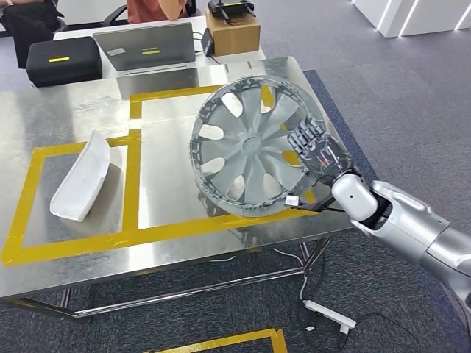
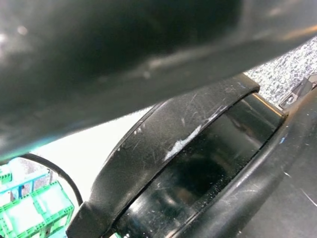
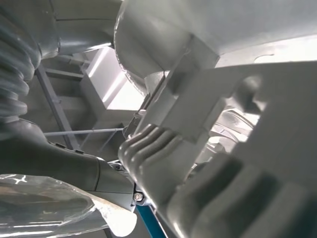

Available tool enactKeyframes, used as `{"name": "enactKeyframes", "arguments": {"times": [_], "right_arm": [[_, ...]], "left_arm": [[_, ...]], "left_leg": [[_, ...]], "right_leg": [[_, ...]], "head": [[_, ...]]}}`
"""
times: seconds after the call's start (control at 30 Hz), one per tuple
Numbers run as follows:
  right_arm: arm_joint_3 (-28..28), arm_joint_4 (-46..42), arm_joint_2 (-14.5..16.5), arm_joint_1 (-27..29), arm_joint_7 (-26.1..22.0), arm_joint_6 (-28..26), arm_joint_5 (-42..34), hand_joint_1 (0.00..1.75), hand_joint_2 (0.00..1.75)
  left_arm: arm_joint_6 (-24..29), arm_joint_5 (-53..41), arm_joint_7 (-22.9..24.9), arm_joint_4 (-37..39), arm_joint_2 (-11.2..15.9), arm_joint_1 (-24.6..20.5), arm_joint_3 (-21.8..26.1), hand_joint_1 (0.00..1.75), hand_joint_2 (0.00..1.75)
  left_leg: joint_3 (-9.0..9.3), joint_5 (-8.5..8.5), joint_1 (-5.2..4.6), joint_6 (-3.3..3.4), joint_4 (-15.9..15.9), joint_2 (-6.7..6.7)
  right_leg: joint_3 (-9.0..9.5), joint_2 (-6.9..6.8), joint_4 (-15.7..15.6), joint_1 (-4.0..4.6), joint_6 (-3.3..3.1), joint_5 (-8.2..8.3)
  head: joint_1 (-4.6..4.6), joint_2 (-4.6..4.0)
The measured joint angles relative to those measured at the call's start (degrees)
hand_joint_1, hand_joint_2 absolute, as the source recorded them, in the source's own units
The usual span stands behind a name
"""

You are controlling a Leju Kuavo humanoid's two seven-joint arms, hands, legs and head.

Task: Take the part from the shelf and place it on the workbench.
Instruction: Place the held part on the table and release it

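Observation:
A grey wheel cover (image 1: 252, 147) with curved spokes hangs tilted over the steel workbench (image 1: 166, 176), its lower rim close to the tabletop inside the right yellow-taped box. My right hand (image 1: 319, 151) grips its right rim, fingers over the front face. From the right wrist view, the thumb (image 3: 157, 158) presses the cover's pale underside (image 3: 239, 99) at close range. A white curved part (image 1: 82, 176) lies in the left taped box.
Yellow tape (image 1: 132, 169) marks two boxes on the bench. At the far edge sit a laptop (image 1: 146, 45), a black case (image 1: 64, 60) and a cardboard box (image 1: 233, 31). A person sits behind. A power strip (image 1: 330, 315) lies on the carpet.

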Motion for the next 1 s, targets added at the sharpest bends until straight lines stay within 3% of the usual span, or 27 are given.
{"name": "enactKeyframes", "arguments": {"times": [0.37, 0.7, 0.9, 1.0], "right_arm": [[2.8, 0.2, -3.2, -2.0, 1.2, -3.7, 0.0, 0.0, 1.75], [4.6, 0.5, -4.2, -3.1, 2.5, -4.9, 0.0, 0.0, 1.75], [4.7, 1.0, -2.6, -3.2, 6.8, -8.6, 0.0, 0.0, 1.75], [3.3, 1.1, -0.6, -2.6, 6.5, -11.3, -0.1, 0.0, 1.75]], "left_arm": [[-0.1, -0.4, -0.3, 0.0, 0.0, 0.0, 0.0, 0.0, 0.0], [-0.2, -0.6, -0.4, 0.0, 0.0, -0.1, 0.0, 0.0, 0.0], [-0.9, -1.2, -0.6, 0.0, 0.0, -0.4, 0.0, 0.0, 0.0], [-1.4, -1.6, -0.7, 0.0, 0.0, -0.6, -0.2, 0.0, 0.0]], "left_leg": [[0.0, -0.02, -0.02, 0.03, 0.0, 0.0], [-0.01, -0.02, -0.02, 0.03, 0.0, 0.0], [-0.03, -0.02, -0.01, 0.03, 0.0, 0.01], [-0.02, -0.01, 0.0, 0.03, 0.0, 0.01]], "right_leg": [[0.0, 0.0, 0.0, -0.01, 0.0, 0.0], [0.0, 0.0, 0.0, -0.01, 0.0, 0.0], [0.01, 0.04, 0.0, 0.0, 0.0, 0.0], [0.01, 0.03, 0.0, 0.01, 0.0, 0.0]], "head": [[0.0, 0.0], [0.0, 0.0], [0.0, 0.0], [-0.01, 0.0]]}}
